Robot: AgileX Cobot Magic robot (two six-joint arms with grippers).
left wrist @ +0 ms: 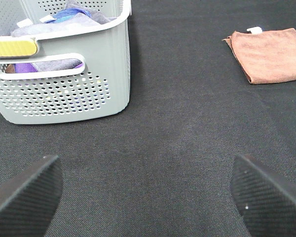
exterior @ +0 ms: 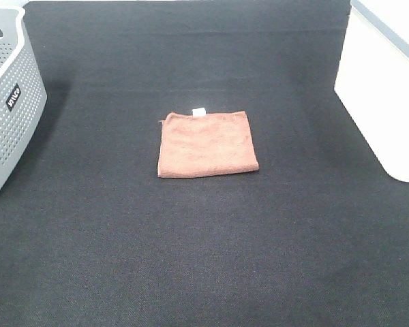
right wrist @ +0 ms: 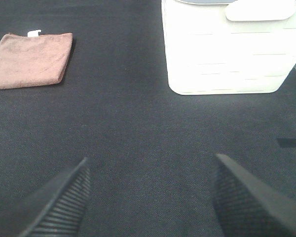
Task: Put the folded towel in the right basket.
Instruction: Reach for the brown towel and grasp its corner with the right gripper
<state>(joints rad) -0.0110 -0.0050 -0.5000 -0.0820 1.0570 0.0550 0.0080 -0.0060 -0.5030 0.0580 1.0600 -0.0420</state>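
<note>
A folded brown towel (exterior: 206, 144) with a small white tag lies flat in the middle of the black table. It also shows in the left wrist view (left wrist: 270, 54) and in the right wrist view (right wrist: 32, 59). The white right basket (exterior: 385, 88) stands at the table's right edge, also in the right wrist view (right wrist: 230, 49). My left gripper (left wrist: 145, 197) is open and empty, high over bare cloth, well short of the towel. My right gripper (right wrist: 150, 200) is open and empty, short of both the basket and the towel. Neither arm shows in the exterior high view.
A grey perforated basket (exterior: 7, 102) stands at the table's left edge; in the left wrist view (left wrist: 64, 84) it holds several cloths. The table is covered with black cloth (exterior: 204, 252).
</note>
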